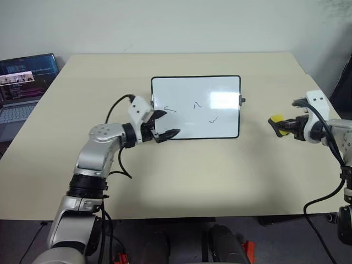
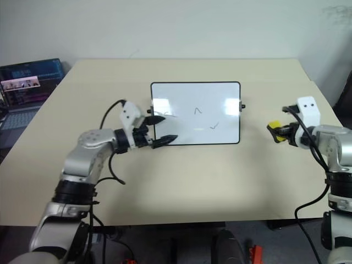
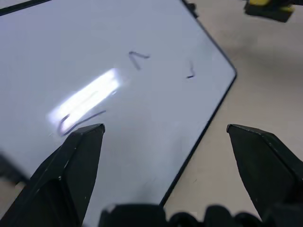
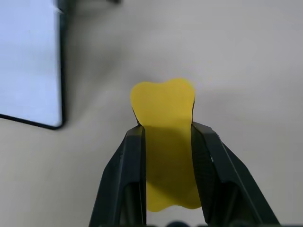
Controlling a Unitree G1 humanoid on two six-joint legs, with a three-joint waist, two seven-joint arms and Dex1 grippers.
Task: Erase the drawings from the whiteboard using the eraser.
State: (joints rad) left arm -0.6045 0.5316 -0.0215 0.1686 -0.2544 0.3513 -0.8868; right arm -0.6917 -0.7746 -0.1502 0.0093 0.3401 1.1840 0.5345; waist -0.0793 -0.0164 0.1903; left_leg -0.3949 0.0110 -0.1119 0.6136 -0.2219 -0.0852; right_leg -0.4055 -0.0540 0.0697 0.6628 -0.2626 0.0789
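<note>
**Eraser held off the board's right edge, left jaws spread at its near left corner**

Nearest in the left eye view, the left arm bends up from below and reaches forward and to the right, its left gripper [image 1: 165, 124] pointing nearly level with jaws spread apart over the whiteboard's near left corner. Across the beige surface [image 1: 181, 176] the whiteboard [image 1: 220, 125] lies with its long axis running left to right, and the drawings [image 1: 197, 104] sit in a loose row along that axis. Well to the right of the board, the right gripper [image 1: 279, 126] points toward it, jaws clenched on the yellow eraser [image 1: 278, 119], raised off the surface. An open laptop [image 1: 25, 82] stands at the far left edge, before a plain pale wall.

Seen from the left wrist, two black fingers [image 3: 71, 165] stand wide apart with the board's black-framed edge between them; the dash, zigzag and tick show on the glossy white.

From the right wrist, the jaws pinch the eraser by its sides, its long axis running along the fingers and its end jutting past their tips; the board's corner lies beside it.
</note>
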